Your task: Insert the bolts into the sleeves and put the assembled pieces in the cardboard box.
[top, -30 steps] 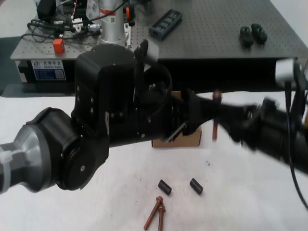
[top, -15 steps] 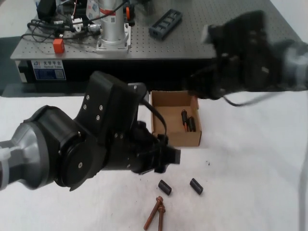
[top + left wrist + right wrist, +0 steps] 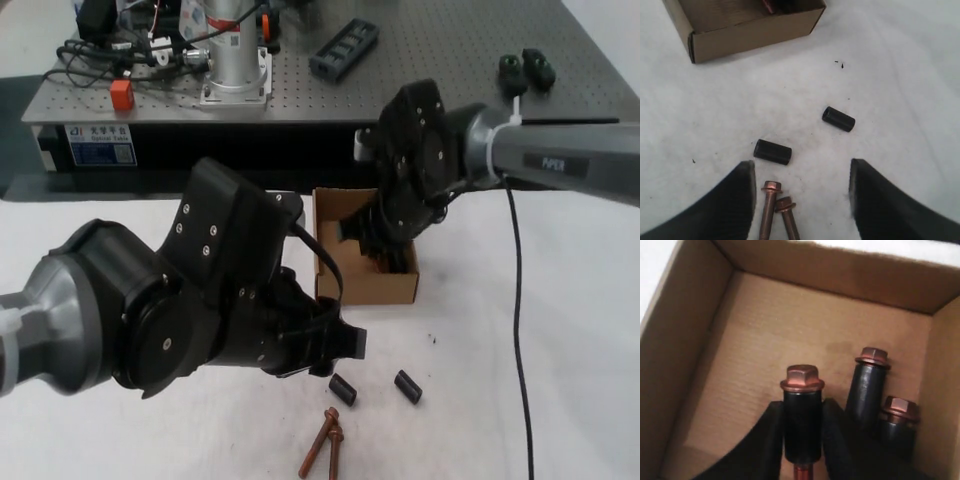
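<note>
Bright, even light from above in the high view; we see the white cloth lit flat, no glare. In the left wrist view the loose sleeves and the box throw only soft, faint shadows. In the right wrist view the box interior is dimmer w/ shaded corners; the nearest sleeved bolt shows a small glint on its head.

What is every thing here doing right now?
cardboard box: open, holds two finished pieces.
finished pieces: bolts in sleeves, resting in the box's corner.
held piece: bolt in sleeve, gripped above the box floor.
loose sleeves: two, empty, lying on the cloth.
loose bolts: two, side by side, not inserted.
left end effector: open, empty, above the loose bolts.
right end effector: shut on the held piece.
</note>
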`<state>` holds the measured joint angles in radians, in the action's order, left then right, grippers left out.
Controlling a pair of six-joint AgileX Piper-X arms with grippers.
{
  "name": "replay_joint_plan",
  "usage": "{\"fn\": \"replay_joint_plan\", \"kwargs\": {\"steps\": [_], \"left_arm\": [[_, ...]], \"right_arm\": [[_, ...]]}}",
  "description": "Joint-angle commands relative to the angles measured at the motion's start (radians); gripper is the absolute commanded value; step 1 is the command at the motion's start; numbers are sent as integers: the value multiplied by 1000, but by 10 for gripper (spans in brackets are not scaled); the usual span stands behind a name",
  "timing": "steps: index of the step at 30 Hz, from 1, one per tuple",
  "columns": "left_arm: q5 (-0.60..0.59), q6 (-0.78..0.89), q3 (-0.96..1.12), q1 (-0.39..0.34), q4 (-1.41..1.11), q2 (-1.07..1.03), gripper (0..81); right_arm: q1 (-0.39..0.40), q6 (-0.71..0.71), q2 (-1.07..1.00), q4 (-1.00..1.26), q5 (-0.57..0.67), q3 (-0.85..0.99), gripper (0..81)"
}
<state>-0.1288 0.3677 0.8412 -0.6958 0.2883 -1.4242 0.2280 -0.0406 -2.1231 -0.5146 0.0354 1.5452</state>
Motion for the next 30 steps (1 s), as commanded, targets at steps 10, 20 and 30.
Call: {"fn": "replay_joint_plan", "kwargs": {"steps": [10,20,30], "left_arm": [[74,-10,3,2,2,8,407],[103,-78,3,2,21,8,407],[103,-113,3,2,78,8,407]], "right_arm": [[-17,73,281,-136,73,-24,353],[64,176,390,-373,-11,-328,353],[140,192,246,-288,-58,-399,354]]}}
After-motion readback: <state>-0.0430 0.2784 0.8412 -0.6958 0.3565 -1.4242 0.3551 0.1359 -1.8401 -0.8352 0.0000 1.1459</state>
